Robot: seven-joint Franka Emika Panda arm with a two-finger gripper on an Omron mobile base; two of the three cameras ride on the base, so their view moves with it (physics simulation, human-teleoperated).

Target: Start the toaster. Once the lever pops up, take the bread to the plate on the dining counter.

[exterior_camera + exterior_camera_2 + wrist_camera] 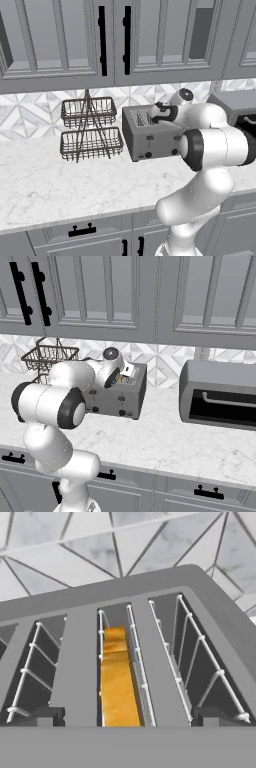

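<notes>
toaster right end hidden behind arm, bread sunk in slot

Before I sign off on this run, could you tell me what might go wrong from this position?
The bread sits deep between the slot's guide wires, so the open end effector might snag a wire or the toaster top. The arm's wrist crowds the toaster and could nudge it along the counter.
</notes>
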